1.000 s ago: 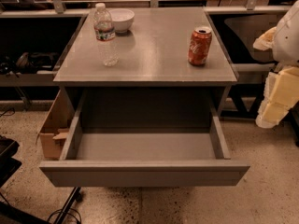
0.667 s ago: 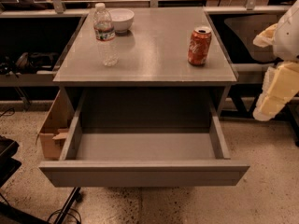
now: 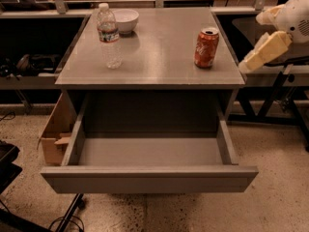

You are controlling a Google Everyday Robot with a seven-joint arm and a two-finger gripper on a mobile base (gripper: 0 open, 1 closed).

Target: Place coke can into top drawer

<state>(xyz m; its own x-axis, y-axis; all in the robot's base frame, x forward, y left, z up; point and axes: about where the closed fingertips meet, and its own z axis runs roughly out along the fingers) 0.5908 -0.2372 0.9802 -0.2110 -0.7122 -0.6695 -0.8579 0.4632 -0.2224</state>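
I see the coke can (image 3: 206,48) upright on the counter (image 3: 159,52), top skyward; my end effector (image 3: 247,64) hangs at its three o'clock, open and empty.

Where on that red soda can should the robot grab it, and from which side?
Probably around the middle of the coke can, from the right: it stands upright with round sides, and the gripper hangs on that side, nothing between them.

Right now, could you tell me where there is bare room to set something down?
The open drawer is bare throughout. On the cabinet top, the stretch between the bottle and the can is free; the bowl and bottle crowd the left side. The tool hangs right of the can.
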